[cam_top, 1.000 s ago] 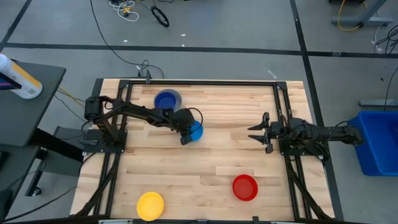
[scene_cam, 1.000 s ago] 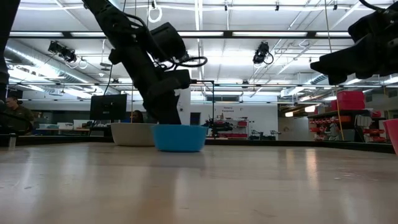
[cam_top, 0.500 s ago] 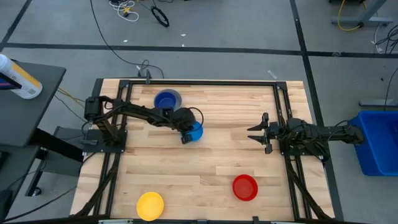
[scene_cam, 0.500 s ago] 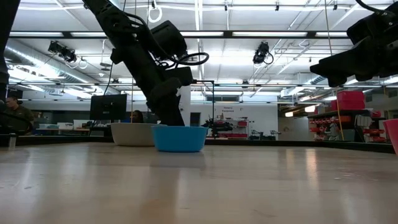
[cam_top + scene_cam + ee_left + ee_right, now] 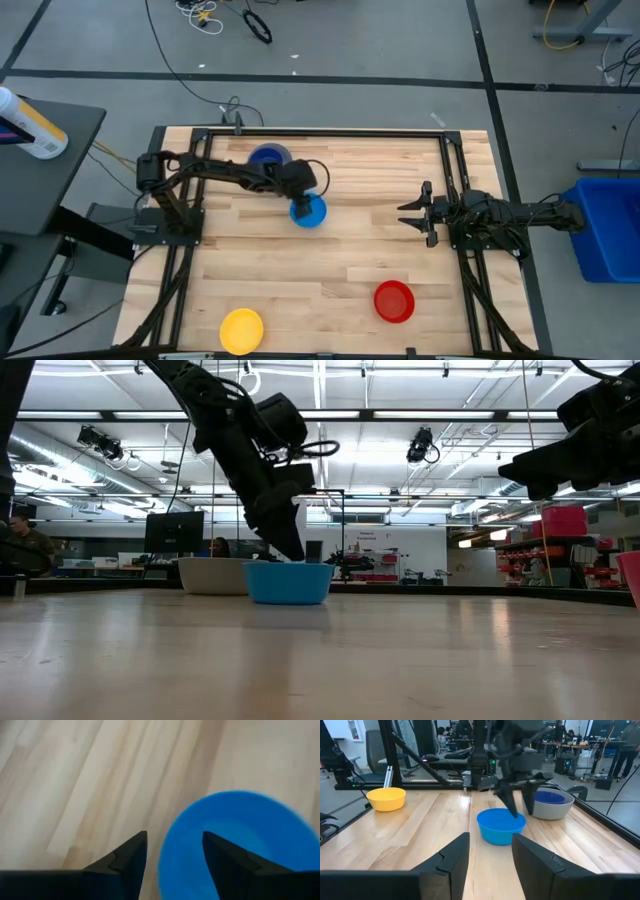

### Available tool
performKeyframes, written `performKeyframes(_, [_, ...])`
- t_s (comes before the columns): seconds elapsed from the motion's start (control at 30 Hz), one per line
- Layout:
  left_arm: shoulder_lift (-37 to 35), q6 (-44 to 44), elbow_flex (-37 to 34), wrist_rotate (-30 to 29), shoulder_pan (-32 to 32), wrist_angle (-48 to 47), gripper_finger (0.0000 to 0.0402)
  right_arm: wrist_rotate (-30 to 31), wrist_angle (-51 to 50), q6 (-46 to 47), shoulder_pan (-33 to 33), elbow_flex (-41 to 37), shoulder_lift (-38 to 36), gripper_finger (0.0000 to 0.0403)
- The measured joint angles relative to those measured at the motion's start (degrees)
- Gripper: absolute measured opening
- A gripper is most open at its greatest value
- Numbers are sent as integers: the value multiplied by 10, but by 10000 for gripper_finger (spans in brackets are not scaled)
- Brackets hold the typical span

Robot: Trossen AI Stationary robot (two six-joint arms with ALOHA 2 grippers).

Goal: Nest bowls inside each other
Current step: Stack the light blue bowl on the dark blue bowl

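A light blue bowl (image 5: 311,211) rests on its base on the wooden table, left of the middle. My left gripper (image 5: 299,199) slants down over the bowl's far-left rim (image 5: 162,862). It is open, with one finger outside the rim and one over the bowl's hollow, and a gap shows on both sides. A dark blue bowl (image 5: 266,157) sits inside a grey bowl (image 5: 550,811) at the far left, partly under the left arm. My right gripper (image 5: 415,212) hangs open and level at the right, with nothing between its fingers.
A yellow bowl (image 5: 241,331) stands at the near edge on the left, and a red bowl (image 5: 394,301) stands near the front right. Black frame rails (image 5: 330,133) run along the table's far, left and right sides. Bare wood lies between the bowls.
My left gripper has moved from the light blue bowl's near-left side toward the table's far edge and risen a little. It now stands over the bowl's far-left rim. The bowl stays on the table.
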Motion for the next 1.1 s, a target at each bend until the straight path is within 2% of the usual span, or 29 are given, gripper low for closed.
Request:
performKeyframes(0.17, [6, 5, 0, 30, 21, -9, 194, 0, 0, 0, 0, 0, 2, 160])
performKeyframes(0.63, [26, 2, -23, 64, 19, -1, 141, 2, 0, 2, 0, 0, 26, 161])
performKeyframes(0.77, [26, 13, -23, 64, 16, 7, 100, 2, 1, 2, 0, 0, 29, 163])
performKeyframes(0.9, [25, 24, -23, 67, 16, 6, 18, 2, 1, 2, 0, 0, 30, 160])
performKeyframes(1.0, [24, 34, -22, 56, 12, 11, 9, 2, 1, 2, 0, 0, 30, 158])
performKeyframes(1.1, [19, 44, -22, 13, 4, 25, 7, 2, 1, 2, 0, 0, 30, 159])
